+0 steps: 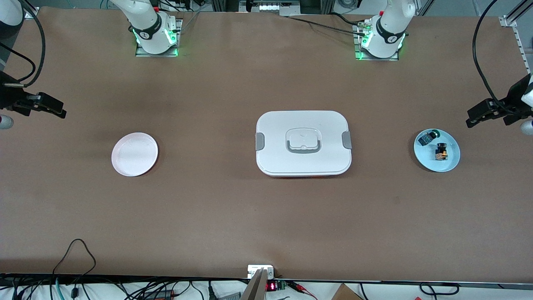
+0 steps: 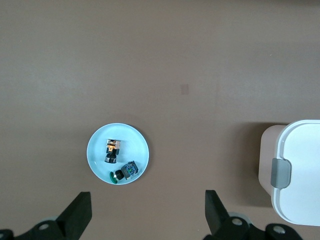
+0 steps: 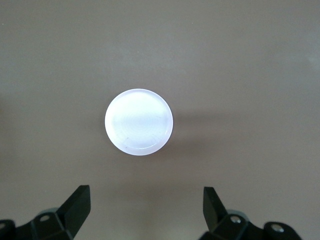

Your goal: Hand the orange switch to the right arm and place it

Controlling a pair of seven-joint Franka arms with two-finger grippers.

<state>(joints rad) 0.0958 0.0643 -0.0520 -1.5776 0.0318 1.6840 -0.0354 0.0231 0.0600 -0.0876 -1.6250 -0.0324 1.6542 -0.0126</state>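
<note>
The orange switch (image 1: 441, 151) lies in a light blue plate (image 1: 449, 164) toward the left arm's end of the table, beside a small blue-and-green component (image 1: 428, 137). It also shows in the left wrist view (image 2: 112, 151). My left gripper (image 1: 474, 118) hangs open and empty in the air at that end, just off the plate; in its wrist view (image 2: 148, 212) the fingers stand wide apart. My right gripper (image 1: 58, 111) is open and empty in the air at the right arm's end; it also shows in its wrist view (image 3: 147, 207), high over a white plate (image 3: 139, 121).
A white lidded box (image 1: 303, 143) with grey latches and a handle sits mid-table. The white plate (image 1: 134, 153) lies toward the right arm's end. Cables run along the table's near edge.
</note>
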